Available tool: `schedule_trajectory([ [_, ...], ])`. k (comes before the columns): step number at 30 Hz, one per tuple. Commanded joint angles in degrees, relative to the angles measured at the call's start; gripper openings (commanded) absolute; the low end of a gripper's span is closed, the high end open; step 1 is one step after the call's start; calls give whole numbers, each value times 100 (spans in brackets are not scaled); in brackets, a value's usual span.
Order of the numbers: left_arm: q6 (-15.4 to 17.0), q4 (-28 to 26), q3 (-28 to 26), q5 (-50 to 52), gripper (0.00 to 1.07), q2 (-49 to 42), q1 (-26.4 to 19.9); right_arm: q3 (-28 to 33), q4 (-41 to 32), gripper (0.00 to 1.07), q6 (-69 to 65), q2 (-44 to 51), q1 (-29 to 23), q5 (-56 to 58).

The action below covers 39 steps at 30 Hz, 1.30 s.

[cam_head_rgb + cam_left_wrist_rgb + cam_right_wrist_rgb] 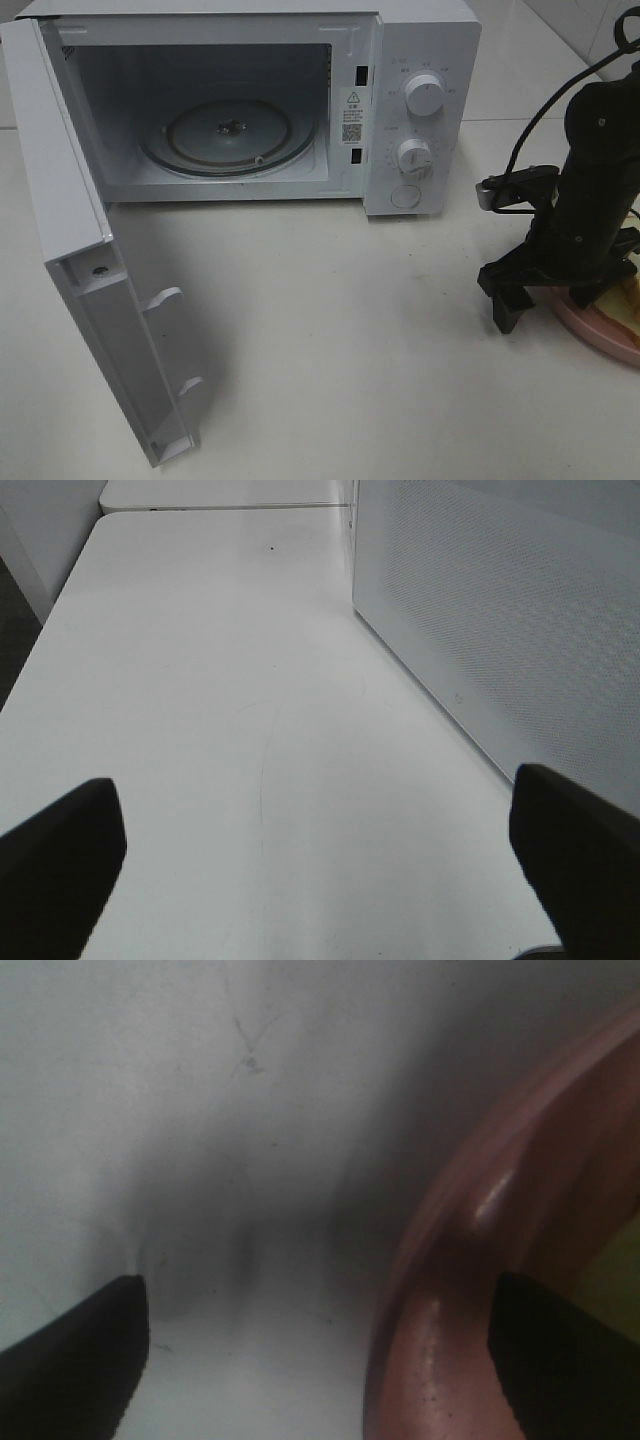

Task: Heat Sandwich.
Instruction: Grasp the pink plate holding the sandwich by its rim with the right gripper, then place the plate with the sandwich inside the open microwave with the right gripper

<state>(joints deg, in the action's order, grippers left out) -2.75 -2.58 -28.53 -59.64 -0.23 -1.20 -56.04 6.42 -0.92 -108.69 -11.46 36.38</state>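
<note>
The sandwich [626,300] lies on a round pink plate [600,332] at the table's right edge, mostly hidden by my right arm. My right gripper [545,300] points down at the plate's left rim and is open: one finger stands on the table outside the plate, the other over the plate. In the right wrist view the plate rim [440,1290] runs between the two fingers of the right gripper [320,1360], not pinched. My left gripper [320,870] is open and empty above bare table; the exterior high view does not show it.
The white microwave [420,110] stands at the back with its door [90,300] swung wide open to the left and its glass turntable [230,135] bare. Its perforated side wall [500,610] is close beside the left gripper.
</note>
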Motion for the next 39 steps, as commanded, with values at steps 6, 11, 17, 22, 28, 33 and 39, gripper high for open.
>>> schedule_trajectory([
  [6, 34, -29, 11, 17, 101, -143, -11, -29, 166, 41, -103, -23, 11, -29],
  [11, 34, -29, 11, 17, 101, -143, -11, -29, 390, 0, -372, -23, 11, -6],
  [17, 34, -29, 11, 17, 101, -143, -11, -29, 390, 0, -441, -23, -6, 17],
  [22, 34, -29, 11, 17, 101, -143, -11, -29, 808, 0, -779, -23, -6, 143],
  [28, 34, -29, 11, 17, 101, -143, -11, -29, 1289, 0, -1295, 69, -6, 395],
  [33, 34, -29, 11, 17, 101, -143, -11, -29, 1289, 0, -1306, 264, -6, 619],
  [39, 34, -29, 11, 17, 101, -143, -11, -23, 1312, 0, -1341, 476, -6, 900],
])
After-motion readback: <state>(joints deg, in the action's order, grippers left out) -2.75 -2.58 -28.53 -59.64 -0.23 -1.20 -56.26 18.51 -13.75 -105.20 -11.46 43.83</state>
